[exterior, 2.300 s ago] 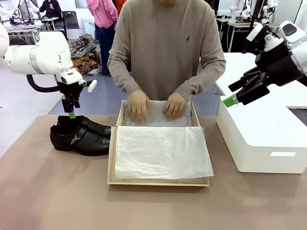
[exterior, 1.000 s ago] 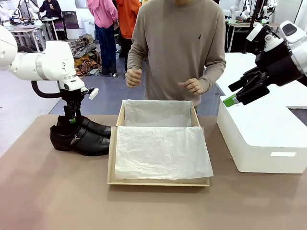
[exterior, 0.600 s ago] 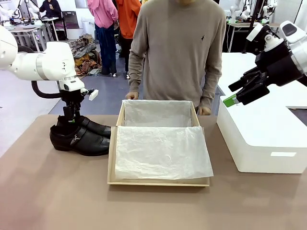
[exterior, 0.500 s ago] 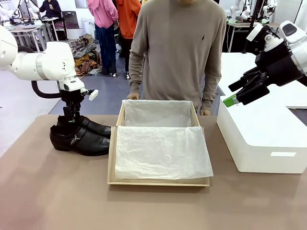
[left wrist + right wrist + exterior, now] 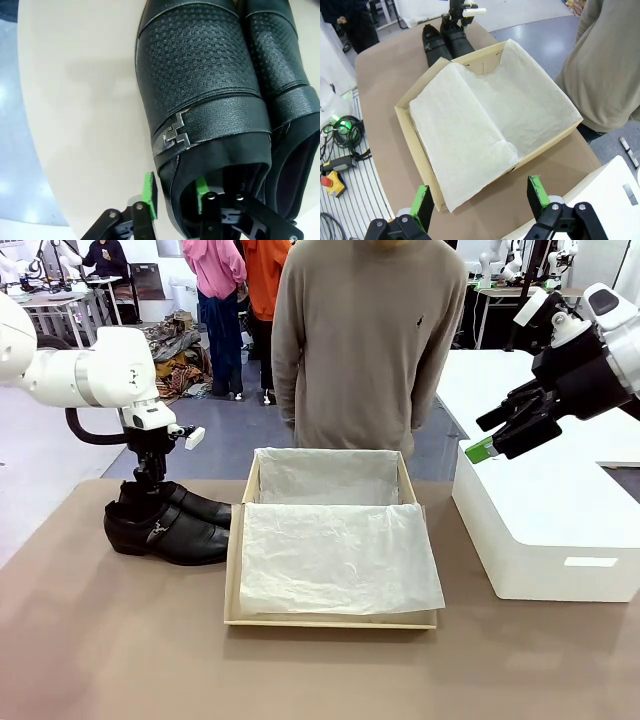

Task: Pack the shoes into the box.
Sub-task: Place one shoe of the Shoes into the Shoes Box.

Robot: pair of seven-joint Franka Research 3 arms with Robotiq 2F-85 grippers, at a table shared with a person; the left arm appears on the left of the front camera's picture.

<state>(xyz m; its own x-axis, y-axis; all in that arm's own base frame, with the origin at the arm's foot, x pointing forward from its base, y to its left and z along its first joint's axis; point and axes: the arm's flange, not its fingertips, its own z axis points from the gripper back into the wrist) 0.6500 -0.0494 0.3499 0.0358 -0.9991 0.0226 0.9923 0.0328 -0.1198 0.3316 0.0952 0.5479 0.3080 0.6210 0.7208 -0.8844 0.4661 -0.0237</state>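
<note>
Left hand [image 5: 175, 191] straddles one of the shoes [image 5: 200, 90] at the side wall of its opening for lifting — pad inside, pad outside — clenched or not, I cannot tell; right hand [image 5: 480, 197] hangs released, clear of the box [image 5: 233, 560].

The box [image 5: 233, 570] is left open from above. It is flanked by the shoes [image 5: 175, 530] on its left and a white block [image 5: 545, 540] on its right. Bare desk [image 5: 120, 650] is left in front.

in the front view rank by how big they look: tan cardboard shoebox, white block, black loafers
1. Tan cardboard shoebox and white rectangular block: about alike; the block runs off the picture's edge, so unranked.
2. Pair of glossy black leather loafers: clearly smallest.
</note>
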